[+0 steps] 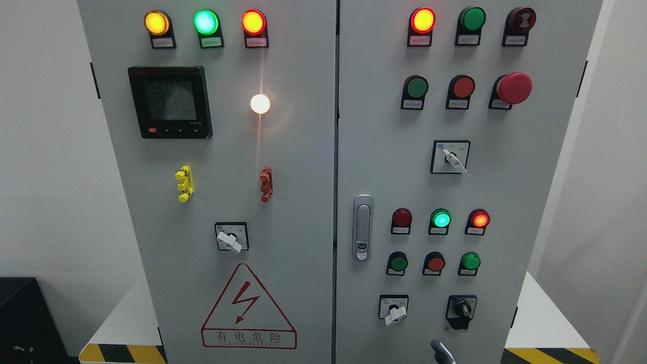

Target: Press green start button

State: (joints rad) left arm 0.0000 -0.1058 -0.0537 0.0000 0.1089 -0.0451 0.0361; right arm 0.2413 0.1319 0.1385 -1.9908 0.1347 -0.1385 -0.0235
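grey cabinet, two doors. right door: green button in the upper row, left of a red button and a red mushroom stop. lamps above, lit red at left. robot hand: only a grey tip shows at the bottom edge, well below the green button; finger state and side cannot be told.
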